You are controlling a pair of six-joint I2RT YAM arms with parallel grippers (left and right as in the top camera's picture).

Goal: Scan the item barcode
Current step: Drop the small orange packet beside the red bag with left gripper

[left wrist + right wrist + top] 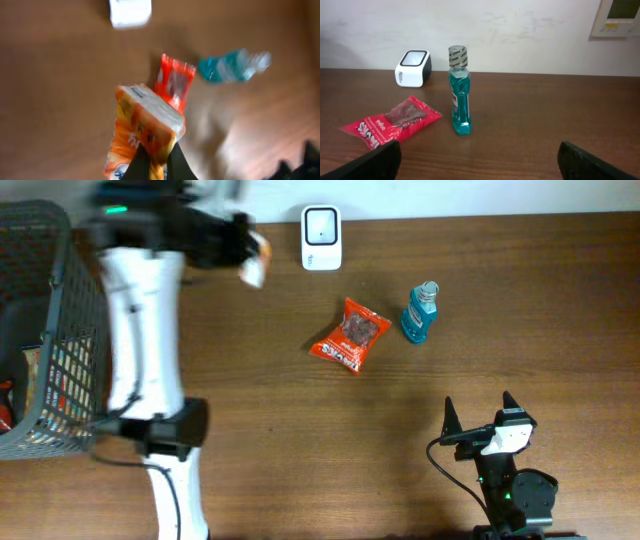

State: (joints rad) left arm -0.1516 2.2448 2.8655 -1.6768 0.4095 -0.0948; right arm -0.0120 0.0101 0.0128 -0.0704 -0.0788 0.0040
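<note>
My left gripper is shut on the lower edge of an orange and white packet, which hangs above the table. In the overhead view this gripper is blurred at the back, with the packet just left of the white scanner. The scanner also shows at the top of the left wrist view. My right gripper stands open at the front right, nothing between its fingers.
A red snack bag lies mid-table with a blue mouthwash bottle upright to its right. Both show in the right wrist view, bag and bottle, with the scanner behind. A grey wire basket with goods stands at the left edge.
</note>
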